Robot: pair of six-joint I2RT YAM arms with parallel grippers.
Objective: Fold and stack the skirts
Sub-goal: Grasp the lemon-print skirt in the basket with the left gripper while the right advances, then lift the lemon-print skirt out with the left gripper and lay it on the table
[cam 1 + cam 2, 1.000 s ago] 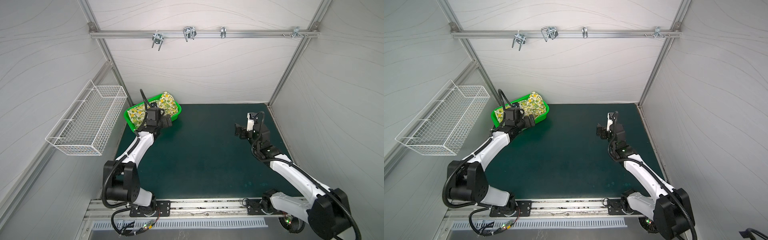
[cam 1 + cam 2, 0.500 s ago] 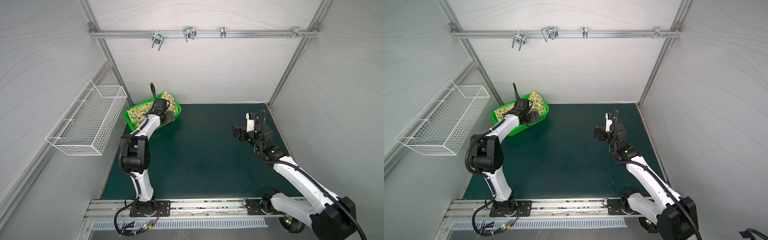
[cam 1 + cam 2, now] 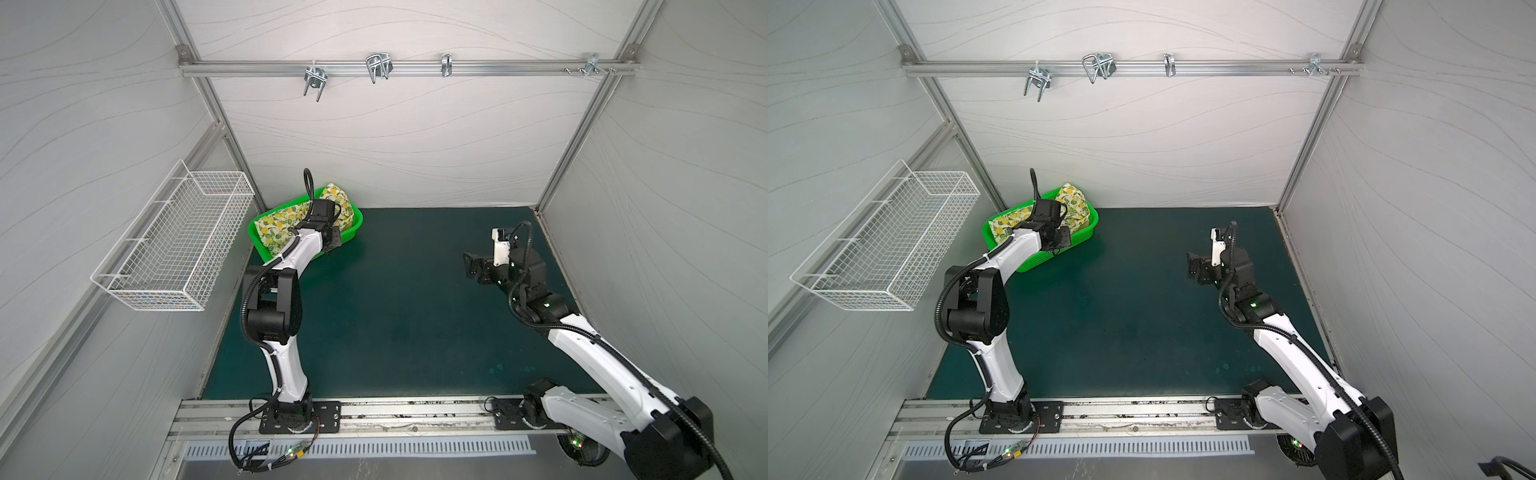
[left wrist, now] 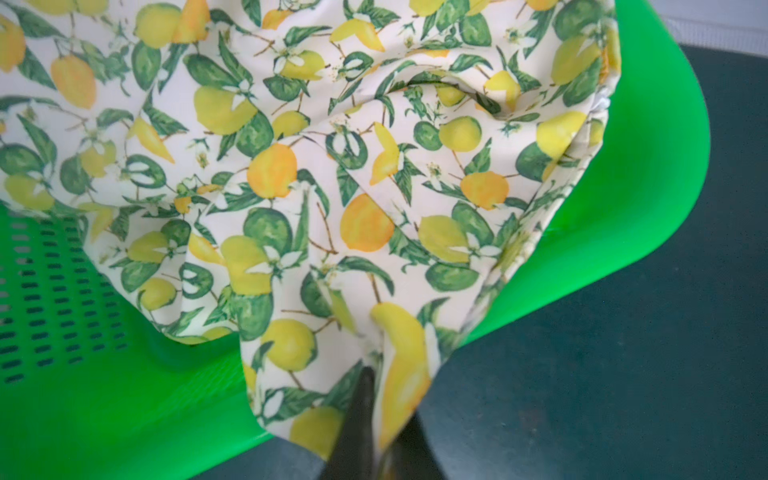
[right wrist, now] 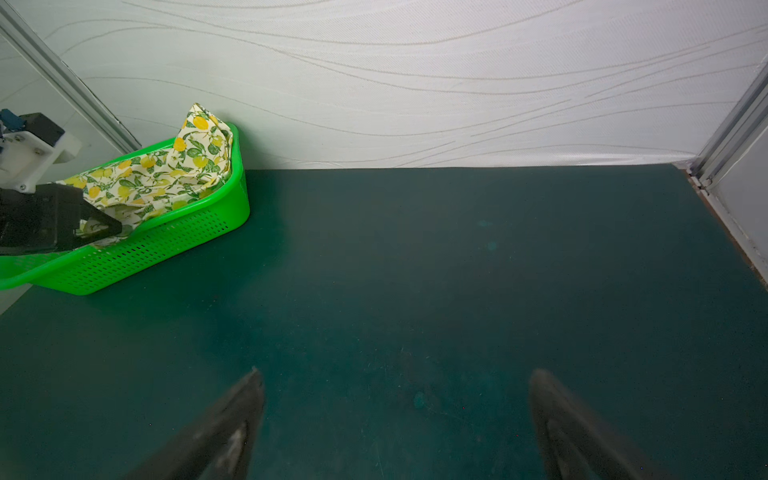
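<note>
A cream skirt with a lemon and leaf print point(image 3: 276, 226) point(image 3: 1073, 203) lies crumpled in the green plastic basket point(image 3: 357, 216) at the back left, one corner standing up over the basket's far rim. My left gripper point(image 4: 374, 399) is shut on a fold of this skirt point(image 4: 332, 166) at the basket's near rim point(image 4: 644, 208). In the right wrist view the left gripper point(image 5: 104, 226) pinches the cloth point(image 5: 166, 178) just inside the basket wall point(image 5: 187, 237). Over the right side of the mat my right gripper point(image 3: 471, 266) point(image 5: 397, 378) hangs open and holds nothing.
A dark green mat point(image 3: 395, 311) covers the table between white walls. A white wire basket point(image 3: 178, 241) hangs on the left wall. A metal rail with hooks point(image 3: 376, 68) runs across the back wall high up. The arm bases sit along the front rail point(image 3: 395, 415).
My left arm has reached further into the basket and its gripper has gone from open to shut on the skirt. The right gripper has drifted slightly left and stays open.
</note>
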